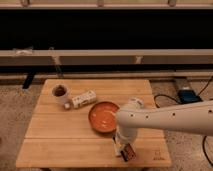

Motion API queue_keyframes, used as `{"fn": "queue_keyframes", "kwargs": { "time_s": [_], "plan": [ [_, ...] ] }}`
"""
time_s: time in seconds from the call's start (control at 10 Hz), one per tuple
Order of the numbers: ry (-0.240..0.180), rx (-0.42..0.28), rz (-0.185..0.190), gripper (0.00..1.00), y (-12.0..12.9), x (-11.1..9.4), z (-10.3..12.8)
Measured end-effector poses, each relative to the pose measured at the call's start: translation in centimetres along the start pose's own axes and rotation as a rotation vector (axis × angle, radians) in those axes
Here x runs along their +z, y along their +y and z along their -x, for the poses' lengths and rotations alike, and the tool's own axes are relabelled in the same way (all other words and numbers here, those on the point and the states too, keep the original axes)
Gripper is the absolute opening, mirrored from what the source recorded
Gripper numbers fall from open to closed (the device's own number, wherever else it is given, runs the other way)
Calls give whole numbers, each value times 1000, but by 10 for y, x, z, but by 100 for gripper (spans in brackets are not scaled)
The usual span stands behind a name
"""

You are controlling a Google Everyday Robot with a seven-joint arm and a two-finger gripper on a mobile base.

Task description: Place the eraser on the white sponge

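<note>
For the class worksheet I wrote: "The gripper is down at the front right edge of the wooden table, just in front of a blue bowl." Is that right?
Not quite: the bowl is orange, not blue, as the camera view shows. The rest stands: the gripper is down at the front right edge of the wooden table, just in front of that bowl, with the eraser at its tip.
</note>
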Motion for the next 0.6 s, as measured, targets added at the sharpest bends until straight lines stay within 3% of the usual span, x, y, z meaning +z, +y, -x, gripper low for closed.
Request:
{"fn": "queue_keyframes", "kwargs": {
  "time_s": [0.4,0.6],
  "plan": [
    [-92,23,13,80,-9,-27,8],
    [-173,14,37,80,-9,-64,12]
  ]
}}
